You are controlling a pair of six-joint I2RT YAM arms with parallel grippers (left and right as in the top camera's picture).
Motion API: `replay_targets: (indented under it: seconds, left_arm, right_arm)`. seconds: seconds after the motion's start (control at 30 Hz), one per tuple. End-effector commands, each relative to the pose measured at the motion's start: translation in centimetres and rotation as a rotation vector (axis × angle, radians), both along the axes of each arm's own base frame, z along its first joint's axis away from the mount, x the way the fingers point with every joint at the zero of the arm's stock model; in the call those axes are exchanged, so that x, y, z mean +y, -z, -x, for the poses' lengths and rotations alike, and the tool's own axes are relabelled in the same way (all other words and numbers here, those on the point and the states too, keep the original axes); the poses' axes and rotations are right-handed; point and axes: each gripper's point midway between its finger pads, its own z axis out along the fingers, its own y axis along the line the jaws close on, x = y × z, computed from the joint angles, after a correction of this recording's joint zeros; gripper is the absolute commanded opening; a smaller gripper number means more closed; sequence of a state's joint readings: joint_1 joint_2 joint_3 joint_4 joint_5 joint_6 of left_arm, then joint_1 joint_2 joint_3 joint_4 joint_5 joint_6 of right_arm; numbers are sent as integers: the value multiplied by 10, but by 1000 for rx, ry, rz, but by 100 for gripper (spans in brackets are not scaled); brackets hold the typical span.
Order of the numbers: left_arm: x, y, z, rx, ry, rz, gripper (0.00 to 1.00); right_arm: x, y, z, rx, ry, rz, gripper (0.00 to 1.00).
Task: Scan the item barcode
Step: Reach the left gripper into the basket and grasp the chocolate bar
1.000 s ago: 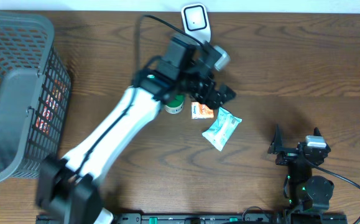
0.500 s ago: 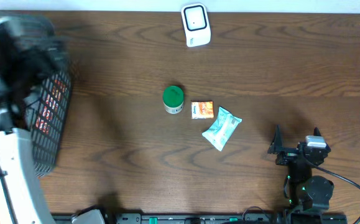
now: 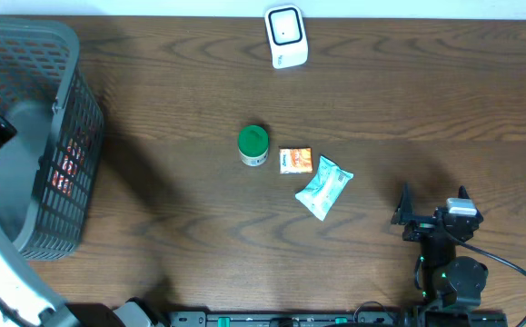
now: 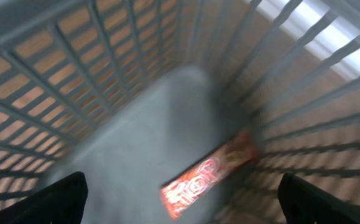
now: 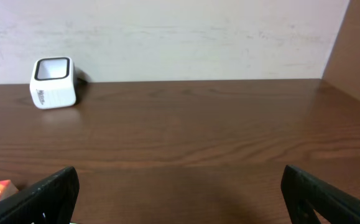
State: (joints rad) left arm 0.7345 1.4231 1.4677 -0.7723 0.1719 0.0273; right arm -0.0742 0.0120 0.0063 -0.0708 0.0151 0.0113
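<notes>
A grey basket [image 3: 79,109] fills the left end of the table [image 3: 426,100], with the left claw [image 4: 186,198] spread wide over it. The right claw [image 3: 433,204] sits spread and empty. A scanner [image 3: 286,36] stands at the far edge. A red bar [image 4: 207,174] (blurred) lies on the basket floor.

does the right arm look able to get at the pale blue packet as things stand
Probably yes: the right gripper is open and empty, the pale blue packet lies ahead to its left, and only bare table shows between them.
</notes>
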Motion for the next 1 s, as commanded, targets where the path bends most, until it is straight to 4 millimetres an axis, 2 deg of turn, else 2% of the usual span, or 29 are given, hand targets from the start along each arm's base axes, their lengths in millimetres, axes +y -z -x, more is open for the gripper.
replay_targets:
  seconds: [0.0, 0.27, 0.5, 0.63, 0.97]
  left_arm:
    - [11, 26, 0, 190, 97, -114, 98]
    - [-3, 79, -16, 347, 255, -63, 98]
    - [-17, 134, -14, 519, 412, 16, 98]
    - [-18, 160, -13, 577, 441, 63, 98]
    - [-14, 200, -19, 637, 508, 88, 98]
  right_arm:
    - [1, 0, 0, -2, -1, -2, 99]
    - [1, 0, 0, -2, -1, -2, 99]
    - [1, 0, 0, -2, -1, -2, 99]
    - [1, 0, 0, -2, -1, -2, 99]
    - [1, 0, 0, -2, -1, -2, 99]
